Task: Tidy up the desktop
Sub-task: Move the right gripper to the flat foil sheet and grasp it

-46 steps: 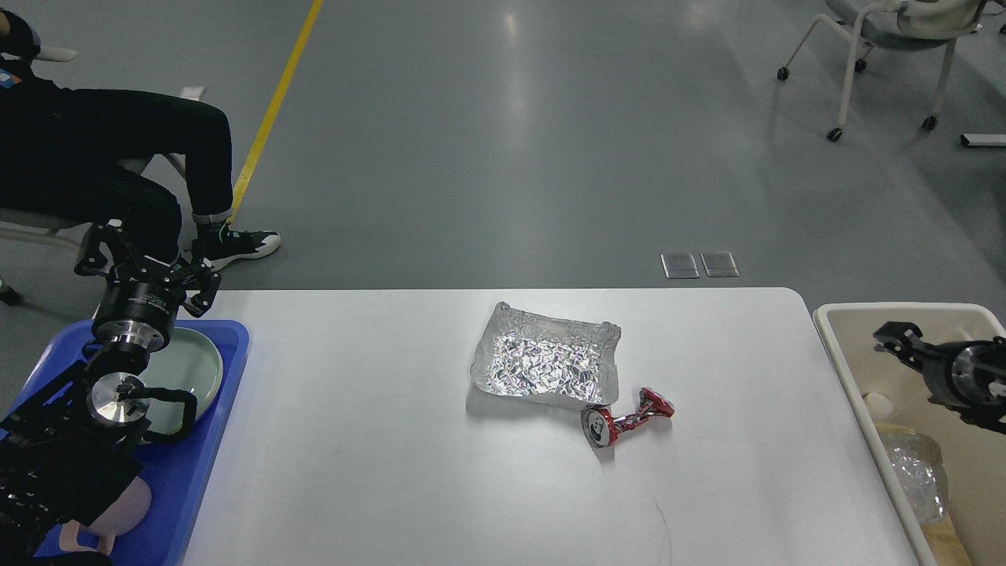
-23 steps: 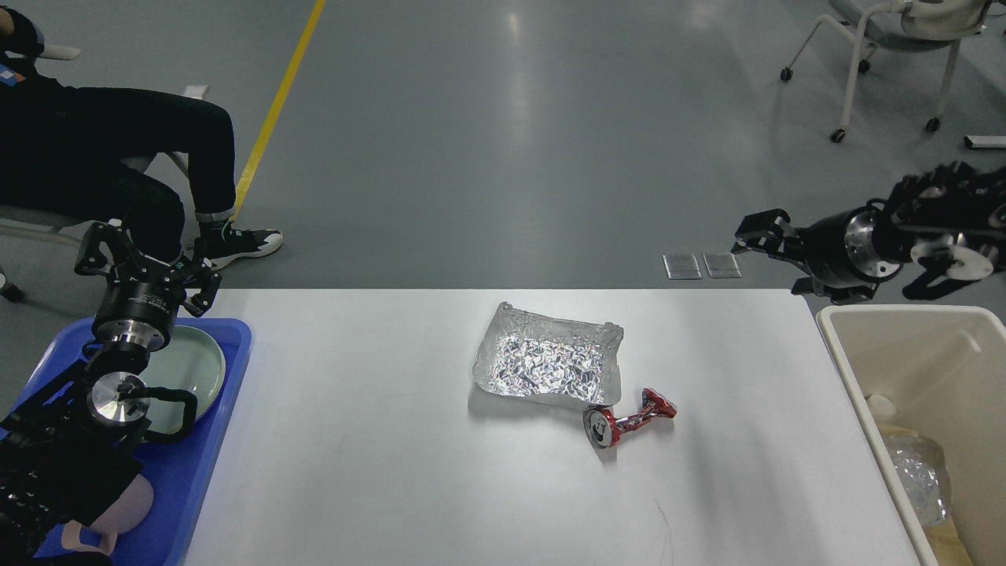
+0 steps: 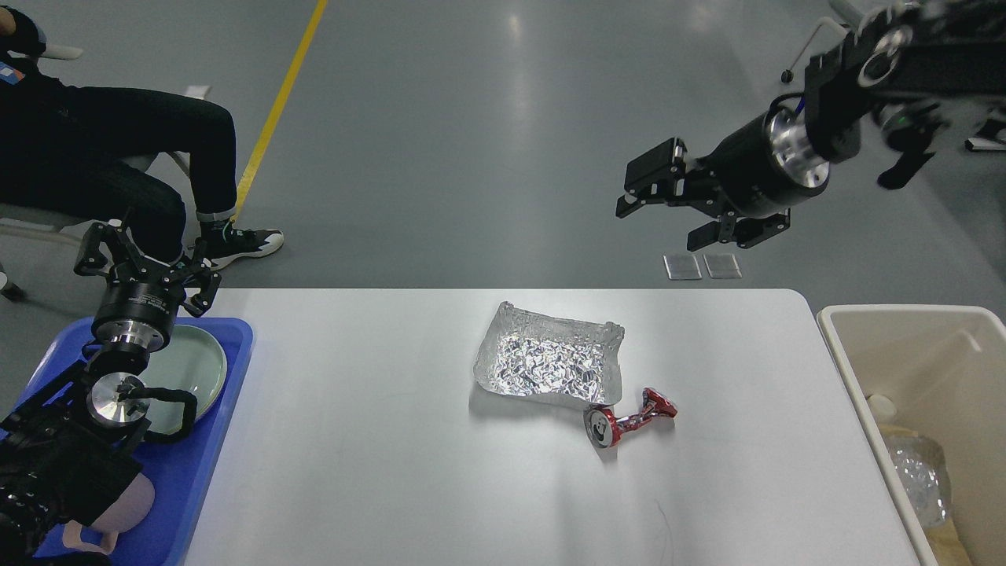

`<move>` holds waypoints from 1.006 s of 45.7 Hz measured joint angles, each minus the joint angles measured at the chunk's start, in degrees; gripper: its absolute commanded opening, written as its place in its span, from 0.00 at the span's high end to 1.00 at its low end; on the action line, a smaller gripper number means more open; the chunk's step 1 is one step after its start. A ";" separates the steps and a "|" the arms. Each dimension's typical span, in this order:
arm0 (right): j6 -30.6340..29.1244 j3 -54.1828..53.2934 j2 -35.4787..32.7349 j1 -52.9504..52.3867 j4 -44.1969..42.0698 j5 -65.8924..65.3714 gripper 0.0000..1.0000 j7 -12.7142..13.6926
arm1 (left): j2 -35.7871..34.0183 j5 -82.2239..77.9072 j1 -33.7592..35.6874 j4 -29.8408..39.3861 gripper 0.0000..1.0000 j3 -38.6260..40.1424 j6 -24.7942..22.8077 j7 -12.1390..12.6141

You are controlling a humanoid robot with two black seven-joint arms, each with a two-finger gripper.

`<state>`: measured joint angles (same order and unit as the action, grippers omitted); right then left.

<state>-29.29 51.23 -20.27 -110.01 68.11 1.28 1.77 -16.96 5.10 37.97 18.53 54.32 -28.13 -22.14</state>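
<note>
The big white desktop point(image 3: 377, 440) fills the bottom middle — a foil tray point(image 3: 546, 365) and squashed red can point(image 3: 626, 421) sit there. Right gripper point(image 3: 660, 200) (upper right) hangs wide open, empty. Left gripper point(image 3: 141, 263) — open too, holding nothing.

You are looking at the desktop point(image 3: 377, 440), a large white rectangular top with rounded far corners and a smooth matte finish that shows soft reflections. It lies flat and fills the lower middle of the head view, its far edge running straight across and its near edge cut off by the frame. A faint thin dark scratch marks the surface toward 5 o'clock. Most of the top is bare, with a few items near its centre.
</note>
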 measured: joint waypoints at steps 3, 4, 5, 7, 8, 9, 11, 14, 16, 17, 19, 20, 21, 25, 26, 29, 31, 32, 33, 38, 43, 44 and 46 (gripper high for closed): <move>4.89 -0.01 3.57 6.13 -1.67 -0.04 0.02 0.00 | 0.00 0.00 0.00 0.00 0.03 0.00 0.00 0.00; 6.35 0.01 4.61 7.99 -2.28 -0.04 0.02 0.00 | 0.00 0.00 0.00 0.00 0.03 0.00 0.00 0.00; 7.72 0.04 5.63 9.81 -2.97 -0.05 0.02 0.00 | 0.00 0.00 0.00 0.00 0.03 0.00 0.00 0.00; 10.30 0.13 7.77 13.54 -4.73 -0.07 0.02 0.00 | 0.00 0.00 0.00 0.00 0.03 0.00 0.00 0.00; 11.30 0.19 8.71 15.09 -5.66 -0.07 0.02 -0.01 | 0.00 0.00 0.00 0.00 0.03 0.00 0.00 0.00; 12.38 0.28 9.90 16.90 -6.88 -0.10 0.02 -0.01 | 0.00 0.00 0.00 0.00 0.04 0.00 0.00 0.00; 13.72 0.41 11.86 19.78 -9.03 -0.13 0.03 -0.04 | 0.00 0.00 0.00 0.00 0.04 0.00 0.00 0.00; 15.32 0.56 14.97 23.88 -12.75 -0.22 0.05 -0.07 | 0.00 0.00 0.00 0.01 0.03 0.00 0.00 0.00; 16.39 0.64 16.75 26.36 -15.37 -0.49 0.06 -0.08 | 0.00 0.00 0.00 0.01 0.04 0.00 0.00 0.00; 16.92 0.65 17.37 27.39 -16.45 -0.66 0.05 -0.11 | 0.00 0.00 0.00 0.01 0.03 0.00 0.00 0.00; 18.36 0.69 18.50 29.46 -18.64 -1.15 0.05 -0.10 | 0.00 0.00 0.00 0.01 0.03 0.00 0.00 0.00; 19.10 0.69 18.94 30.32 -19.52 -1.39 0.05 -0.11 | 0.00 0.00 0.00 0.01 0.03 0.00 0.00 0.00; 19.91 0.70 19.38 31.16 -20.39 -1.66 0.05 -0.12 | 0.00 0.00 0.00 0.01 0.04 0.00 0.00 0.00; 23.92 0.75 21.61 34.90 -24.49 -3.23 0.05 -0.18 | 0.00 0.00 0.00 0.01 0.03 0.00 0.00 0.00; 24.47 0.76 21.99 35.54 -25.25 -3.51 0.06 -0.18 | 0.00 0.00 0.00 0.01 0.04 0.00 0.00 0.00; 25.54 0.79 23.04 37.73 -27.94 -4.21 0.06 -0.19 | 0.00 0.00 0.00 0.02 0.03 0.00 0.00 0.00; 25.83 0.79 23.61 38.91 -29.37 -4.43 0.09 -0.19 | 0.00 0.00 0.00 0.02 0.04 0.00 0.00 0.00; 25.99 0.79 23.89 39.54 -30.06 -4.51 0.12 -0.19 | 0.00 0.00 0.00 0.02 0.03 0.00 0.00 0.00; 26.08 0.79 24.07 39.99 -30.47 -4.55 0.15 -0.19 | 0.00 0.00 0.00 0.02 0.03 0.00 0.00 0.00; 26.28 0.89 24.51 41.59 -31.42 -4.66 0.44 -0.19 | 0.00 0.00 0.00 0.02 0.04 0.00 0.00 0.00; 26.32 0.99 24.57 42.41 -31.53 -4.71 0.75 -0.24 | 0.00 0.00 0.00 0.02 0.03 0.00 0.00 0.00; 26.32 1.00 24.57 42.49 -31.53 -4.71 0.77 -0.25 | 0.00 0.00 0.00 0.02 0.03 0.00 0.00 0.00; 26.31 1.04 24.57 42.71 -31.53 -4.71 0.84 -0.25 | 0.00 0.00 0.00 0.02 0.03 0.00 0.00 0.00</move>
<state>-2.98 52.27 4.30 -67.30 36.58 -3.43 1.51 -16.95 5.10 37.97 18.55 54.32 -28.12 -22.14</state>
